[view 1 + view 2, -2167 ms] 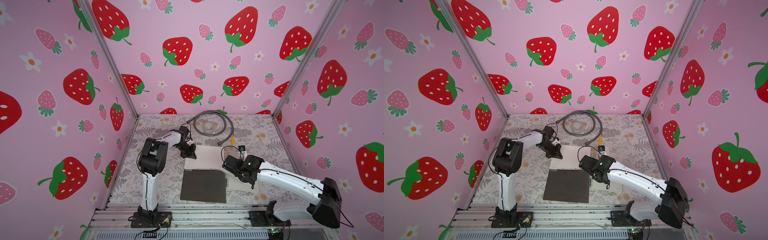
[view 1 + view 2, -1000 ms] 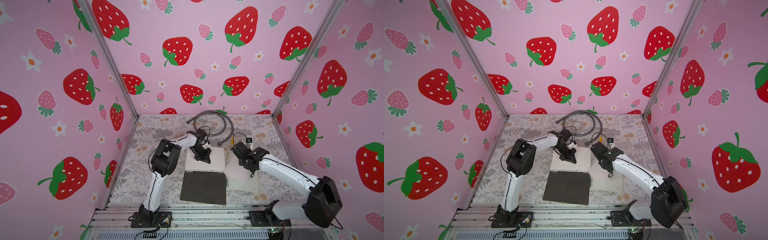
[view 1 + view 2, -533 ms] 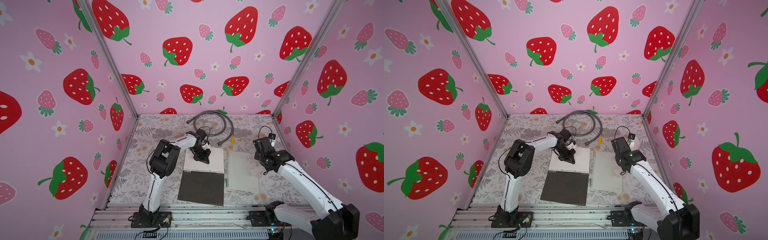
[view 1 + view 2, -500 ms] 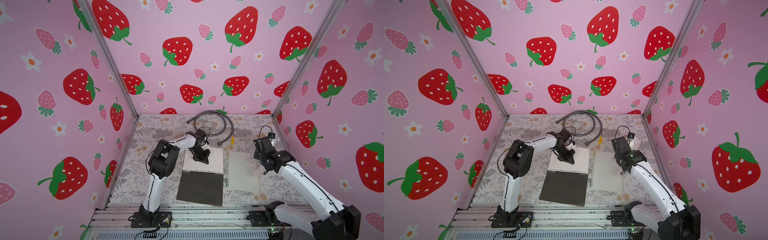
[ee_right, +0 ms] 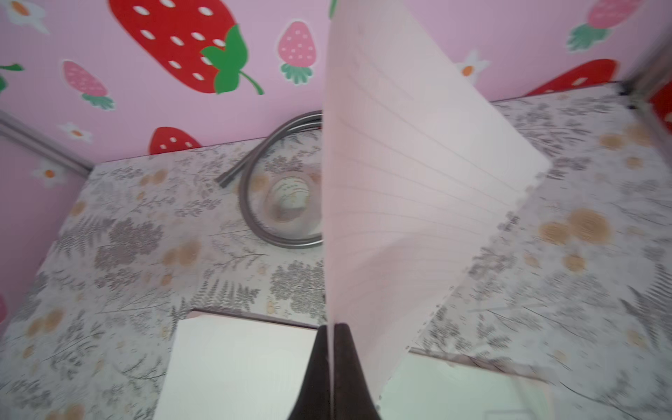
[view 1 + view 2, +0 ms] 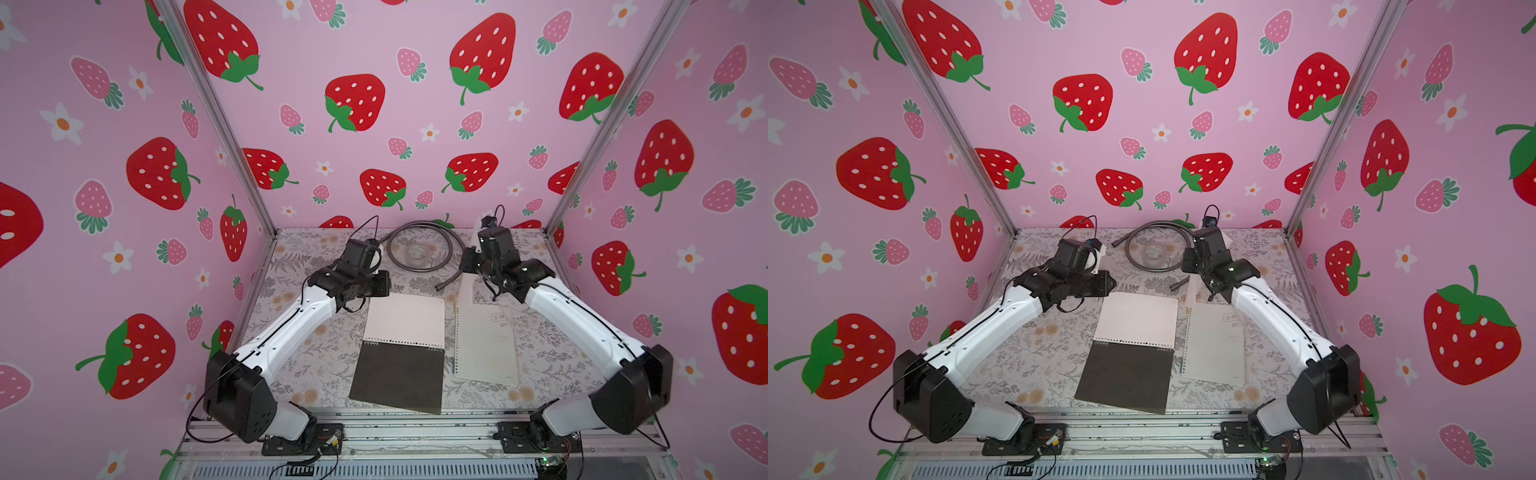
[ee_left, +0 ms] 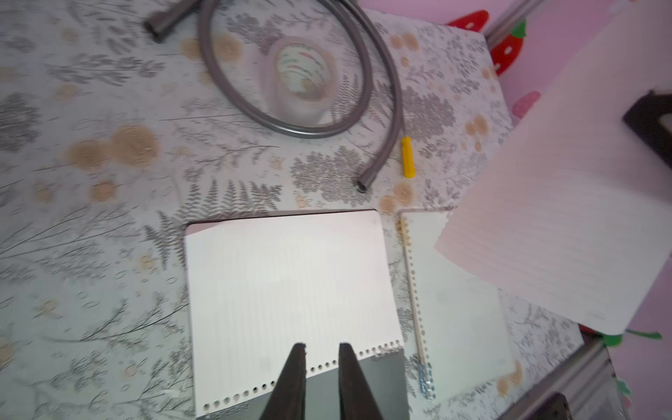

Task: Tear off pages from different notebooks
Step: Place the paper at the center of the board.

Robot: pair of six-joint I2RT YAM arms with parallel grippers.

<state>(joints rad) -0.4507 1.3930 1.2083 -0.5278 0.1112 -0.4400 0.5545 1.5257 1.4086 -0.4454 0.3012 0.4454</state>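
Right claw (image 5: pixel 333 327): it is clenching tight on one edge of a loose lined page (image 5: pixel 400 182).
Loose page: it is hanging in the air over the back right part of the table (image 6: pixel 299 332), above the far end of the whitish notebook (image 6: pixel 484 340). One of its edges is looking ragged.
Left claw (image 7: pixel 322 347): its jaws are standing slightly apart and gripping nothing. It is hovering by the far left corner of the open sheet (image 6: pixel 405 320).
Dark notebook (image 6: pixel 397 380): it is lying open mid-table, with the cover flipped toward the front edge and the lined sheet facing the back.
Whitish notebook: it is lying closed just beside the dark one, on its right, with the spiral facing it.
Grey hose (image 7: pixel 302 132): it is coiling near the back edge around a tape roll (image 7: pixel 298 111).
Yellow piece (image 7: pixel 408 156): it is lying just beside the hose's end.
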